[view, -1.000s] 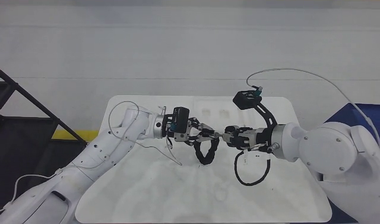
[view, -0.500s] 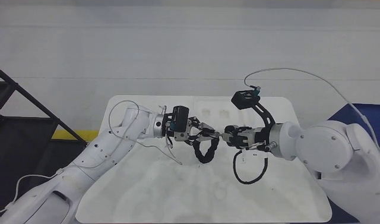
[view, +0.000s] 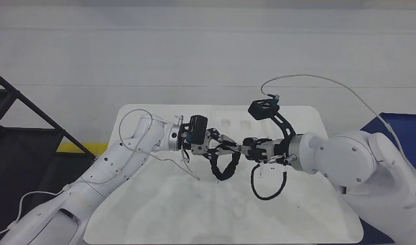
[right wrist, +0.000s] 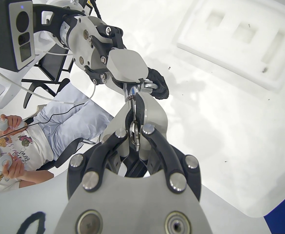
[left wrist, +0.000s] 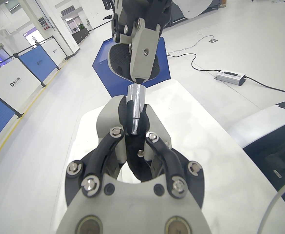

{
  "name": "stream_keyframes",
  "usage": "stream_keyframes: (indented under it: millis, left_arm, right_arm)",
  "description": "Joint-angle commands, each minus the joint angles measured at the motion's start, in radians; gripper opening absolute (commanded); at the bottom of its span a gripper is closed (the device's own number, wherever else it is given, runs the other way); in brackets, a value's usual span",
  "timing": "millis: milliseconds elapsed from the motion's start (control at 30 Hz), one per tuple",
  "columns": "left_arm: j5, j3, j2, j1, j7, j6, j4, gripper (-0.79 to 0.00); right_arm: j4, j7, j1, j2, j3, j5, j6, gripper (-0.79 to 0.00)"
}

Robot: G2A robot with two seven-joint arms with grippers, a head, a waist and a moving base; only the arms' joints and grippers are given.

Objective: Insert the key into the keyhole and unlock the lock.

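Observation:
Above the middle of the white table (view: 162, 206) the two grippers meet tip to tip. My left gripper (left wrist: 132, 108) is shut on the lock (left wrist: 135, 103), a chrome cylinder whose black cable loop (view: 223, 167) hangs below it. My right gripper (right wrist: 135, 101) is shut on the key (right wrist: 134, 113), with the key's ring (right wrist: 133, 129) lying between its linkages. The key's tip sits at the end face of the lock (right wrist: 130, 91); how deep it goes is hidden. In the top view the left gripper (view: 226, 145) and the right gripper (view: 242, 147) line up along one axis.
A white foam tray (view: 237, 121) with shallow rectangular recesses lies on the table just behind the grippers. A black cable (view: 266, 183) loops down from the right wrist over the table. A black metal frame (view: 26, 115) stands off the table's left side.
The right arm has shifted a little to the left, toward the left gripper, and its wrist has rotated slightly. The lock and its hanging loop have stayed nearly in place.

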State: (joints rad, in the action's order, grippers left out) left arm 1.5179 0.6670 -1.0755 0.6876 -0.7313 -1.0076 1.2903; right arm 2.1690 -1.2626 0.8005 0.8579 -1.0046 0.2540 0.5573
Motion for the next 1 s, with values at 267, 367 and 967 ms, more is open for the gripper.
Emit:
stream_keyframes:
  millis: [267, 367, 967]
  left_arm:
    - [0.004, -0.023, -0.007, -0.002, -0.071, -0.005, -0.035, -0.785]
    - [-0.006, -0.035, -0.009, -0.007, -0.076, -0.005, -0.045, -0.785]
    - [-0.308, -0.229, 0.000, -0.083, -0.040, -0.005, -0.167, -0.785]
  right_arm:
    - [-0.022, 0.022, -0.003, 0.004, -0.003, -0.058, -0.013, 0.000]
    - [-0.027, 0.028, -0.002, 0.004, -0.011, -0.077, -0.029, 0.000]
    - [0.014, -0.049, 0.033, -0.023, -0.049, 0.032, -0.491, 0.000]
